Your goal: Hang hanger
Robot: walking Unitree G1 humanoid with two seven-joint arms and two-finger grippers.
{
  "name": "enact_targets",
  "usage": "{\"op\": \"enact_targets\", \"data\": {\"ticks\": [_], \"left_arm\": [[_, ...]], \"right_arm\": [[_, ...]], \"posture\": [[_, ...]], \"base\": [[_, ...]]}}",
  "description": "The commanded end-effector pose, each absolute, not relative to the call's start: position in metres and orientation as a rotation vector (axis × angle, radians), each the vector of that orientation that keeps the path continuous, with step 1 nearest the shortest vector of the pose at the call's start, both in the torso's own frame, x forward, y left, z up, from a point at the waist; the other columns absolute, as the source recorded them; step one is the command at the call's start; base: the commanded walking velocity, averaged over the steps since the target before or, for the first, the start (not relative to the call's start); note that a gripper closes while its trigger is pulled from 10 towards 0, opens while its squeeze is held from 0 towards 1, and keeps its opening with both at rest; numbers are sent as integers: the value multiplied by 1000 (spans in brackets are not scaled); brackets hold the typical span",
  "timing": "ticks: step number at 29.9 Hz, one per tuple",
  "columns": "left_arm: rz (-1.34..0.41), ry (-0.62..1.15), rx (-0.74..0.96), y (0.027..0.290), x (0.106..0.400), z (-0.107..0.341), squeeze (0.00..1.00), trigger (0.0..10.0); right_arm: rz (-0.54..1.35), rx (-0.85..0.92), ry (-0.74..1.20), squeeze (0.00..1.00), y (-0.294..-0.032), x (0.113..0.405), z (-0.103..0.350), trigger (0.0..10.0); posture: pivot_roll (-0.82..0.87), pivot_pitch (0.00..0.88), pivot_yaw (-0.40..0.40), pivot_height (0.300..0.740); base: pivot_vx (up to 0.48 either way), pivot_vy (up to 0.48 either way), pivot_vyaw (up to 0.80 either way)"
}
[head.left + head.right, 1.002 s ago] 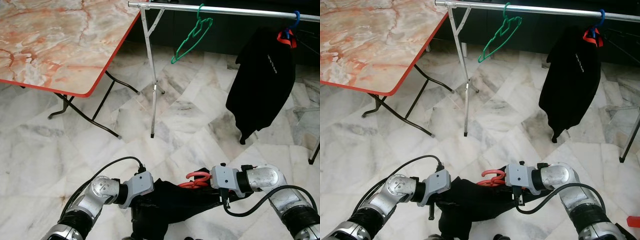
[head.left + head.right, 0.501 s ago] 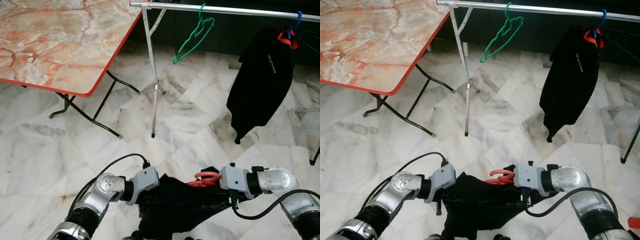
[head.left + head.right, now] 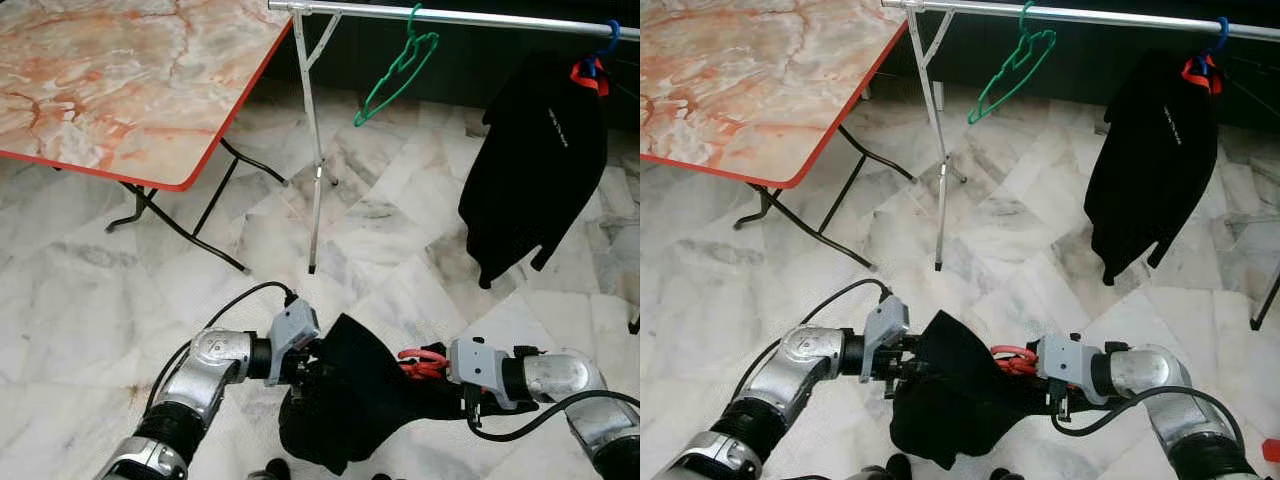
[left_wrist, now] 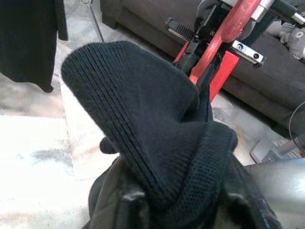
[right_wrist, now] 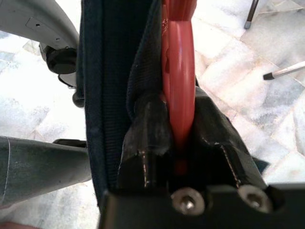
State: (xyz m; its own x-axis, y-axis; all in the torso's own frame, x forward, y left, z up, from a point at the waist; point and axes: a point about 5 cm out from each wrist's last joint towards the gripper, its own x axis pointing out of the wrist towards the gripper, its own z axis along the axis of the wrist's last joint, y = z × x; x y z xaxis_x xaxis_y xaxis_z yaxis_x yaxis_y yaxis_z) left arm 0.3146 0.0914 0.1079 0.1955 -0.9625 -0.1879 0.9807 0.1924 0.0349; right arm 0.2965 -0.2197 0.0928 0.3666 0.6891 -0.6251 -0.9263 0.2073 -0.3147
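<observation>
The red hanger [image 3: 424, 362] sat low in front of the robot, above the marble floor [image 3: 90, 300], draped with a black garment [image 3: 350, 400]. The right gripper [image 5: 181, 143] pinched the hanger between its two fingers [image 5: 145, 138]. The left gripper [image 4: 176, 200] was clamped on a fold of the garment. Beyond stood the clothes rail [image 3: 480, 18], bearing a green hanger [image 3: 398, 70] and a black shirt [image 3: 535, 160].
</observation>
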Motion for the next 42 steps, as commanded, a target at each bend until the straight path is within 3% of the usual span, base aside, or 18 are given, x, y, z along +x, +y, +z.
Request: {"op": "enact_targets", "data": {"ticks": [1, 11, 22, 26, 34, 38, 42], "left_arm": [[-1376, 155, 146, 95, 310, 102, 106, 0], [-1347, 144, 133, 96, 309, 102, 106, 0], [-1105, 65, 278, 108, 323, 104, 118, 0], [-933, 11, 318, 116, 333, 108, 122, 0], [-679, 101, 637, 146, 346, 96, 125, 0], [-771, 225, 824, 152, 334, 71, 114, 0], [-986, 297, 858, 145, 311, 47, 110, 0]], "right_arm": [[1143, -717, 387, 0, -225, 294, 93, 0], [1099, -709, 362, 0, -227, 298, 98, 0], [1059, -710, 358, 0, -231, 299, 101, 0], [1028, -714, 353, 0, -234, 302, 104, 0], [969, -670, 323, 0, -243, 302, 111, 0], [954, -591, 278, 0, -244, 302, 120, 0], [1043, -456, 267, 0, -242, 294, 129, 0]], "posture": [[-50, 287, 63, 740], [-50, 288, 64, 740], [-49, 287, 62, 740], [-48, 285, 63, 740], [-47, 284, 64, 740], [-50, 286, 64, 740], [-49, 294, 65, 740]], "base": [[0, 0, 0], [0, 0, 0], [0, 0, 0], [0, 0, 0], [0, 0, 0], [0, 0, 0], [0, 0, 0]]}}
